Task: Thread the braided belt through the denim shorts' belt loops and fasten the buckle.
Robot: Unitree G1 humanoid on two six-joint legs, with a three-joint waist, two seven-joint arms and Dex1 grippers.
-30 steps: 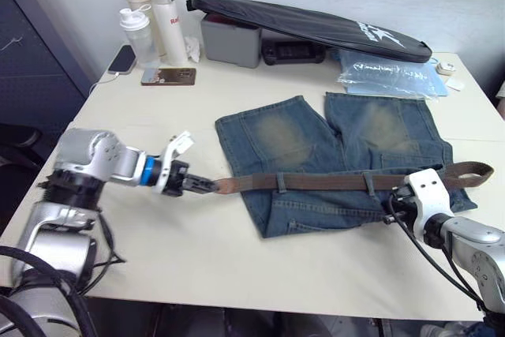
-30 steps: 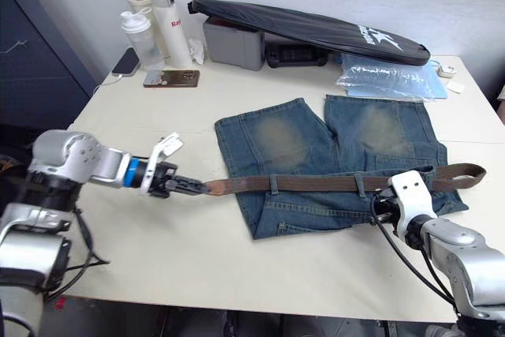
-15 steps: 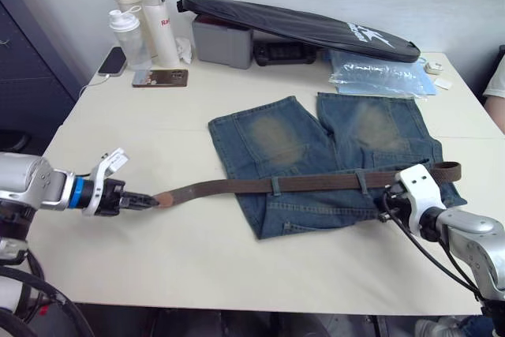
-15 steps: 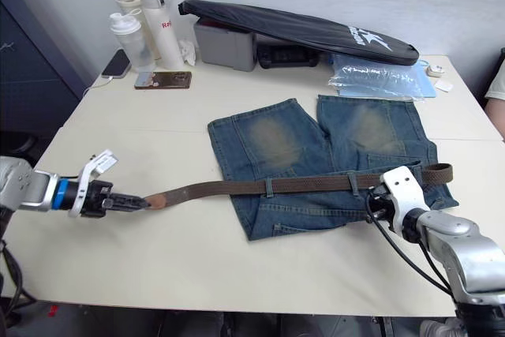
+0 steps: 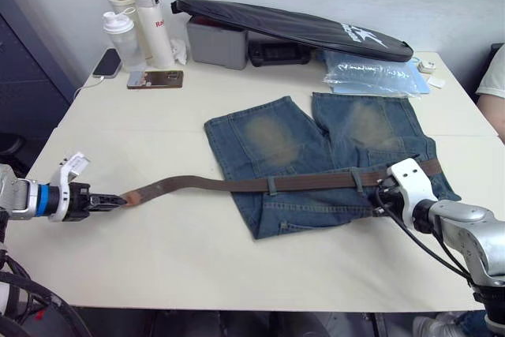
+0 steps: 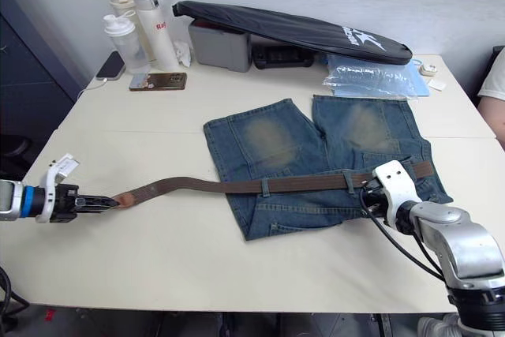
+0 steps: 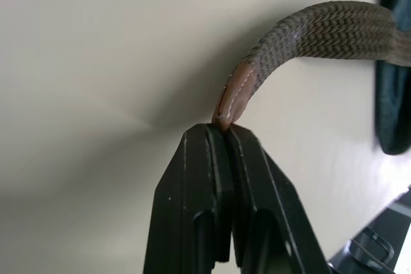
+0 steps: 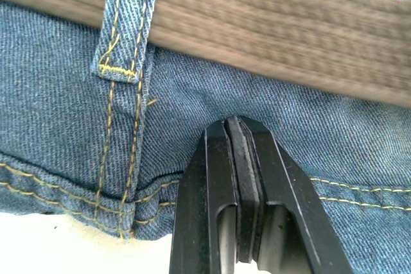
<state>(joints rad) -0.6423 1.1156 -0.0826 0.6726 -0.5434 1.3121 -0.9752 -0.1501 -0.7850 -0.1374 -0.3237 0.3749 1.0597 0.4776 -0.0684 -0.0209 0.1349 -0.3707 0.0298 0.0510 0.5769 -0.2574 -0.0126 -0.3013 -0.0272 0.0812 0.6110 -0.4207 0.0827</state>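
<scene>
Threading step: left gripper (image 6: 101,204) pinches braided belt (image 6: 237,187) tan tip at table's 9 o'clock, belt lying through belt loops (image 6: 266,187) on denim shorts (image 6: 316,147); right gripper (image 8: 239,134), fingers pressed together, pins waistband; next likely more pull.

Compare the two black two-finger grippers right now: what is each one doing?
The left gripper is shut on the tan tip of the brown braided belt, out over bare table far left of the faded blue denim shorts. The right gripper is shut with nothing seen between its fingers, pressed on the denim waistband just below the belt, beside a belt loop. Both are closed.
</scene>
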